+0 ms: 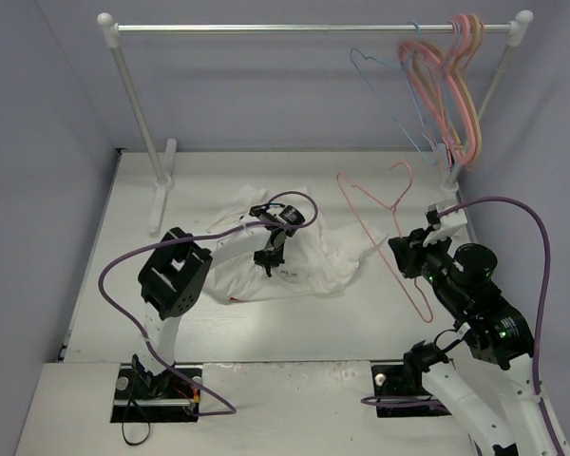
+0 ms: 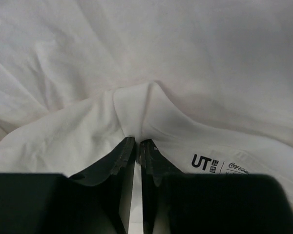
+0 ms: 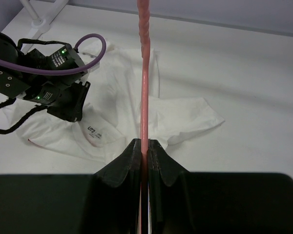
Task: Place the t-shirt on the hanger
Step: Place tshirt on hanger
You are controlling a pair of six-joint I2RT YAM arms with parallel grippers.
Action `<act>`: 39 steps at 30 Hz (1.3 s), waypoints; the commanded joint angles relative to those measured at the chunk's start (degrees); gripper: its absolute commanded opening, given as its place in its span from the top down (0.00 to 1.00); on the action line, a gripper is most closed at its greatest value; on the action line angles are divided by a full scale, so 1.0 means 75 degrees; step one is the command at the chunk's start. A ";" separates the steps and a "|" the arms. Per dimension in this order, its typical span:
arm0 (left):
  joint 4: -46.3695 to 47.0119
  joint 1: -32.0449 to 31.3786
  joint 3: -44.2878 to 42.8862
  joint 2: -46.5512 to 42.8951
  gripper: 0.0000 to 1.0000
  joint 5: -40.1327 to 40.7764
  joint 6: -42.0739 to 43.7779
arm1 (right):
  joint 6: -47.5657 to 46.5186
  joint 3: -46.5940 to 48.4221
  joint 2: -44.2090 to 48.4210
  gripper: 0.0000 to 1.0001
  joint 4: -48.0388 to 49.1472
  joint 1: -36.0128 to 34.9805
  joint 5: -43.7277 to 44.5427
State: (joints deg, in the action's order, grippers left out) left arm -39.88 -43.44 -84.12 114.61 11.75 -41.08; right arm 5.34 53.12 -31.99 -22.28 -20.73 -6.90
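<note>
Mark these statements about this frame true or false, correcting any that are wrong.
1. The right pincer is shut on the hanger wire. True.
2. The left pincer pinches a fold of the t-shirt close to its printed neck label. True.
3. The t-shirt is draped over the hanger. False: it lies crumpled on the table, and the hanger's wire is outside the fabric.
4. The rail at the back is bare. False: other hangers hang at its right end.
</note>
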 commanded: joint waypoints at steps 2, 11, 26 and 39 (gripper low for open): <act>-0.0425 -0.0020 -0.0257 -0.0468 0.91 0.0425 0.0027 | -0.0021 0.0171 -0.0129 1.00 0.0545 -0.0037 -0.0310; -0.0847 0.0307 -0.0515 -0.2071 0.95 0.1035 0.1947 | 0.0271 0.0124 -0.0445 1.00 0.1024 -0.0037 -0.1400; -0.0179 0.0612 0.0984 -0.3010 0.48 -0.0582 0.1554 | 0.0354 0.0077 -0.0540 1.00 0.0956 -0.0037 -0.0979; -0.0519 0.0683 -0.0034 -0.2180 0.46 0.0015 0.0649 | 0.0225 -0.0040 -0.0399 1.00 0.0885 -0.0037 -0.0768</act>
State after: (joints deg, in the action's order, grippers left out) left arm -44.03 -38.48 -80.88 97.45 9.74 -33.78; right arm 7.44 52.71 -35.20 -20.12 -20.73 -13.74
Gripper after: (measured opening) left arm 0.543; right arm 0.086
